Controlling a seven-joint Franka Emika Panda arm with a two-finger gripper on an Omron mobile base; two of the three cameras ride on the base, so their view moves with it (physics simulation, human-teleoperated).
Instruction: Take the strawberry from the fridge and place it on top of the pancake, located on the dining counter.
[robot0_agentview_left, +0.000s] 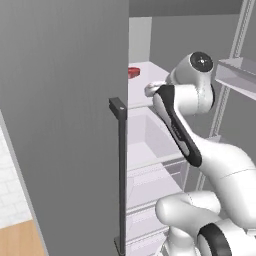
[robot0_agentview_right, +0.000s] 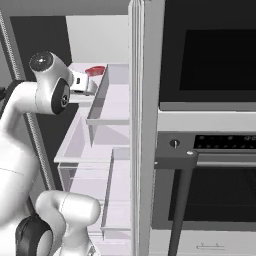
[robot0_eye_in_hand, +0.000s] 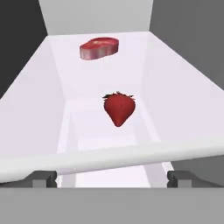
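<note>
The strawberry (robot0_eye_in_hand: 119, 109) lies on a white shelf (robot0_eye_in_hand: 109, 159) inside the fridge (robot0_agentview_left: 65, 125), its tip pointing toward me. My gripper (robot0_eye_in_hand: 113, 179) is open, its fingertips (robot0_eye_in_hand: 43, 178) wide apart just in front of the shelf's front lip, short of the berry and holding nothing. From the base views my hand (robot0_agentview_left: 149, 90) (robot0_agentview_right: 84, 84) reaches in at the upper shelf level through the open fridge door. The pancake and the dining counter are out of view.
A raw red steak (robot0_eye_in_hand: 99, 48) (robot0_agentview_right: 95, 71) (robot0_agentview_left: 133, 72) lies farther back on the same shelf. The grey door with its dark bar handle (robot0_agentview_left: 121, 175) stands left of my arm. Door bins (robot0_agentview_right: 107, 107) and a built-in oven (robot0_agentview_right: 210, 75) are on the right.
</note>
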